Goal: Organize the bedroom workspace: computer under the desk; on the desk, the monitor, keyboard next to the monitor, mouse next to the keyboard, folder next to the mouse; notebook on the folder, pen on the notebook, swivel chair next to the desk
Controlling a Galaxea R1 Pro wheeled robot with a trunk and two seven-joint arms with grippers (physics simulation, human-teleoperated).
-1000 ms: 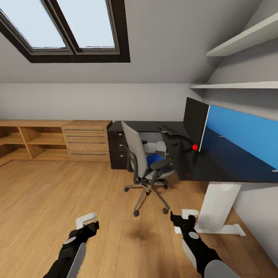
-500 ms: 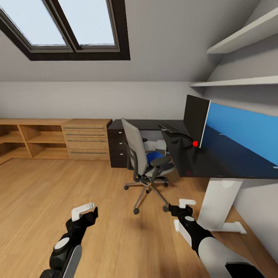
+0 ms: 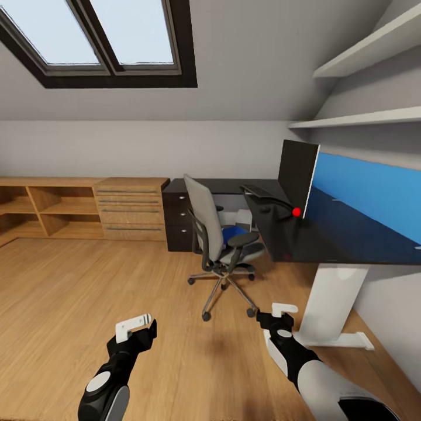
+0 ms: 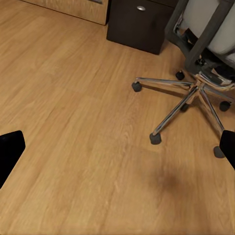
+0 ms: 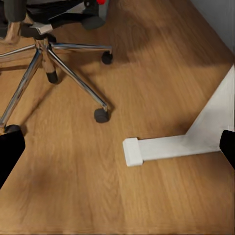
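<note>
the blue folder (image 3: 233, 236) lies on the chair (image 3: 217, 234) seat, the chair pulled out just beside the desk (image 3: 327, 242), where monitor (image 3: 297, 173) and keyboard (image 3: 261, 193) sit. both grippers, left (image 3: 135, 328) and right (image 3: 279, 314), hang low over the floor, jaws spread and empty, likely for travel. no readable writing.

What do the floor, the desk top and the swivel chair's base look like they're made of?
Floor: wood planks with visible grain and a satin sheen, possibly laminate. Desk top: smooth dark glossy surface that mirrors the blue panel, perhaps lacquered board or glass. Swivel chair's base: shiny silver spokes, likely polished metal, on black casters that look plastic.
</note>
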